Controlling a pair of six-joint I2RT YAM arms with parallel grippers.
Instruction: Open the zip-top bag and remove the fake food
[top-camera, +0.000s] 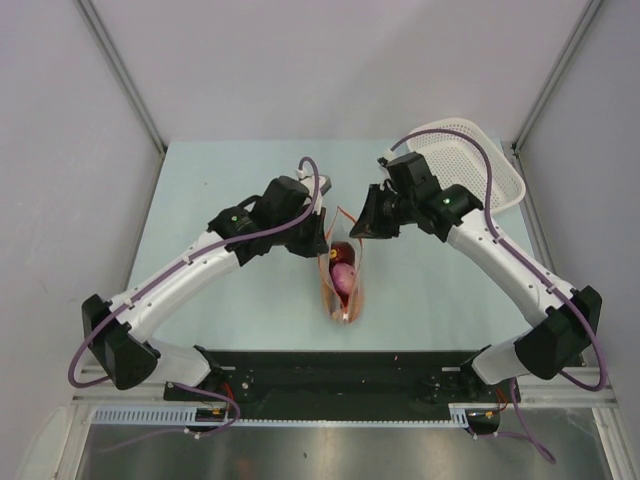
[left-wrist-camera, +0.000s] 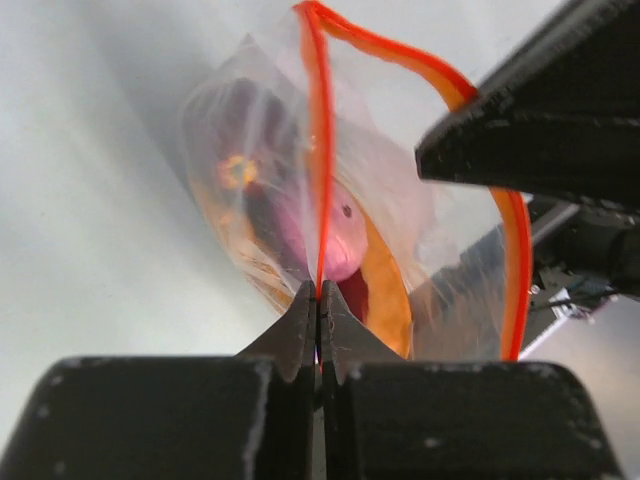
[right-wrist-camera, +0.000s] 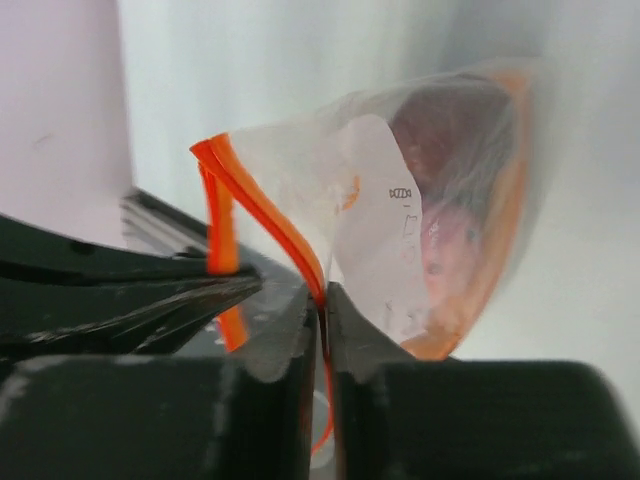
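The clear zip-top bag (top-camera: 342, 285) hangs between the two arms over the middle of the table, its mouth parted into an orange loop. My left gripper (left-wrist-camera: 318, 292) is shut on one side of the orange zip strip (left-wrist-camera: 320, 150). On the opposite strip (right-wrist-camera: 265, 215) my right gripper (right-wrist-camera: 322, 293) is shut too. Inside the zip-top bag (left-wrist-camera: 260, 200) lies the fake food (left-wrist-camera: 335, 245): a pink bulb, orange pieces and a dark red lump. The same fake food (right-wrist-camera: 455, 200) shows blurred through the plastic in the right wrist view. From above, the left gripper (top-camera: 322, 238) and right gripper (top-camera: 362, 228) flank the mouth.
A white perforated basket (top-camera: 478, 165) stands at the back right corner of the pale table (top-camera: 240, 310). Grey walls close in both sides. The black base rail (top-camera: 330, 375) runs along the near edge.
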